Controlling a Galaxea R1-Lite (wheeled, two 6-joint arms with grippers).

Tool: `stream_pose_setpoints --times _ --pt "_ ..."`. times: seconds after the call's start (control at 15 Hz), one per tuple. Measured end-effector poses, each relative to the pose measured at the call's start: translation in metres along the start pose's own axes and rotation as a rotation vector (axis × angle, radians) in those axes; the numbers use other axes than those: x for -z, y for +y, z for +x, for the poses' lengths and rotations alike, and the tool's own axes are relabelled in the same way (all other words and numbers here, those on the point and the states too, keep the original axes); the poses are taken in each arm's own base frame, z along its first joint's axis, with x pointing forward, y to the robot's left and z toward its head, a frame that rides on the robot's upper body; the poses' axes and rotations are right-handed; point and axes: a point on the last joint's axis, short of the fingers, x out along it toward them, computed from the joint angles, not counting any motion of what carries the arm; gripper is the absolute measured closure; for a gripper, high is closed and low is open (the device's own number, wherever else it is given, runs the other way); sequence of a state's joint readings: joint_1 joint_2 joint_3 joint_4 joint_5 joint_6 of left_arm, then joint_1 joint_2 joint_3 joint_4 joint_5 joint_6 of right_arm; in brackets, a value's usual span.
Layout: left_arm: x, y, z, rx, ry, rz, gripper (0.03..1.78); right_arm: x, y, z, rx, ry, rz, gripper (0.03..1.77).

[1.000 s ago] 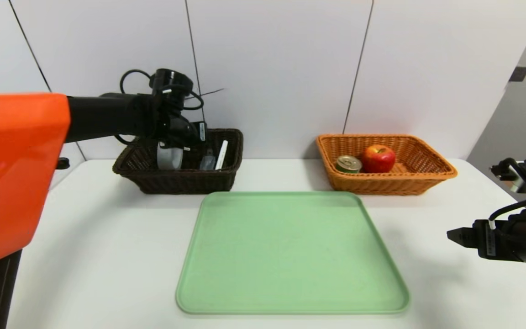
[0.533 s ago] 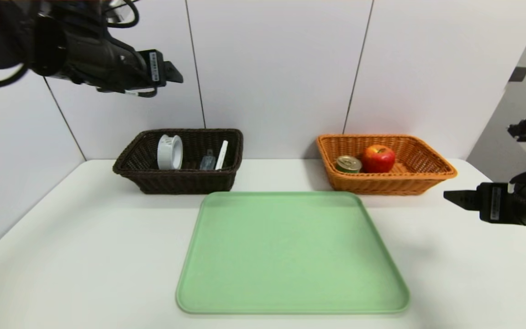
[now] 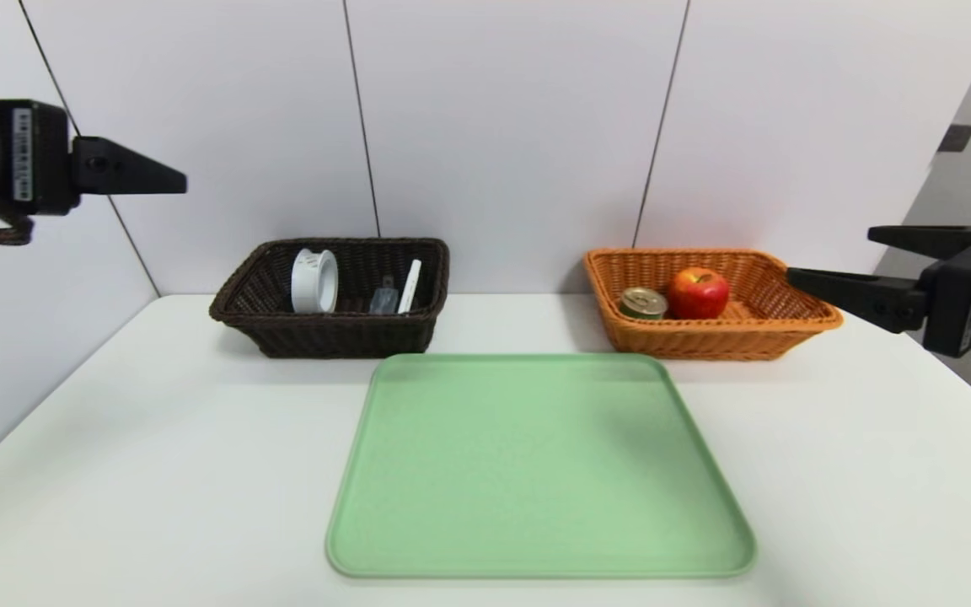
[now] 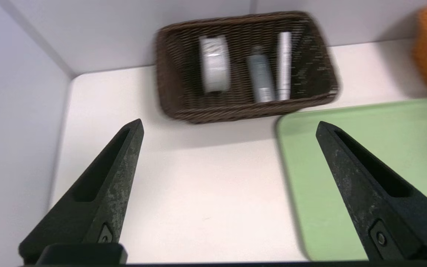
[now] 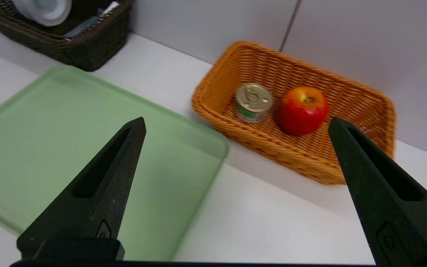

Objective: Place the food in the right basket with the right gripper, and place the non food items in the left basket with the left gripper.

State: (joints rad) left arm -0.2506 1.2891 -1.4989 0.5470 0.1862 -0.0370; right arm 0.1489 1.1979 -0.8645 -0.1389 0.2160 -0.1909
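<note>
Hovers with spread fingers (image 4: 124,167) on left gripper (image 4: 231,120) at ten o'clock, right gripper (image 5: 238,118) at two. Shows tape roll (image 3: 306,282), grey case (image 3: 383,300), pen (image 3: 409,287) in dark basket (image 3: 342,337) at eleven; tin (image 3: 643,304), apple (image 3: 698,294) in orange basket (image 3: 705,341) at one.

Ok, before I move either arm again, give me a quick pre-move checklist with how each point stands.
1. Food in the orange basket: ok, the apple and tin lie in it.
2. Non-food in the dark basket: ok, it holds the tape roll, grey case and white pen.
3. Green tray cleared: ok, nothing on it.
4. Left gripper open, holding nothing: ok.
5. Right gripper open, holding nothing: ok.
</note>
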Motion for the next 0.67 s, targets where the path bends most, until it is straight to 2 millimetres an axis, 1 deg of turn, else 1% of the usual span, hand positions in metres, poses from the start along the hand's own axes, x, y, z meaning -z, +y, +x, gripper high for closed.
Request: stream_pose_setpoints --times 0.13,0.27,0.33,0.47,0.67 --pt "0.013 0.015 -0.020 -0.145 -0.020 -0.030 0.15 0.011 -0.008 -0.016 0.105 0.018 0.007 0.10" --pt "0.029 0.025 -0.039 -0.216 -0.045 -0.069 0.14 0.033 -0.010 -0.032 0.265 0.081 0.031 0.10" --pt "0.041 0.028 -0.051 -0.235 -0.049 -0.086 0.14 0.043 -0.007 -0.041 0.339 0.103 0.039 0.10" --pt "0.073 0.031 -0.074 -0.255 -0.046 -0.099 0.14 0.062 0.003 -0.065 0.430 0.096 0.046 0.10" --pt "0.134 0.032 -0.113 -0.286 -0.071 -0.115 0.13 0.092 0.023 -0.102 0.480 0.041 0.048 0.10"
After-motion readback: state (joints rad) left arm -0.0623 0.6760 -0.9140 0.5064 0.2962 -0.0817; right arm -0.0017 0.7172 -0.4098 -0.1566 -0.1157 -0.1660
